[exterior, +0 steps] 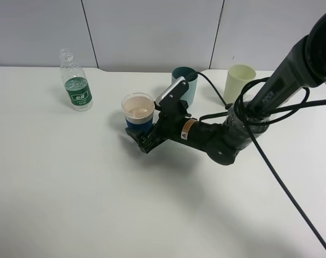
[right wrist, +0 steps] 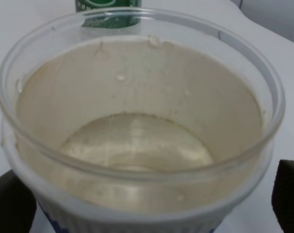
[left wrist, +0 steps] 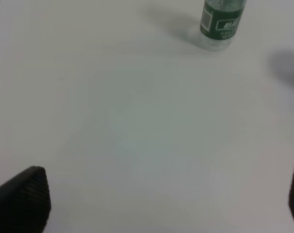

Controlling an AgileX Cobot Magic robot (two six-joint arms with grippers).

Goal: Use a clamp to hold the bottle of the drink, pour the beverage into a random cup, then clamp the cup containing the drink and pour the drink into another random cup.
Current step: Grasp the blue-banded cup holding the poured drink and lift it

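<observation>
While the right gripper [exterior: 142, 133] straddles the upright filled cup [exterior: 137, 109] at mid-table, it does not squeeze yet; the teal cup [exterior: 194, 86] stands at its two o'clock; the left gripper [left wrist: 161, 196] gapes empty.

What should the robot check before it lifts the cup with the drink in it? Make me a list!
1. Drink in the clear cup: ok, pale liquid sits at its bottom.
2. The clear cup is upright: ok.
3. The right gripper has a finger on each side of the cup: ok. Squeezing firmly: not yet.
4. The teal cup and the cream cup are upright with open mouths: ok. Empty inside: cannot tell.
5. The bottle is out of the way: ok, it stands apart, off to the side.
6. The left gripper is free: ok, open, holding nothing.
</observation>
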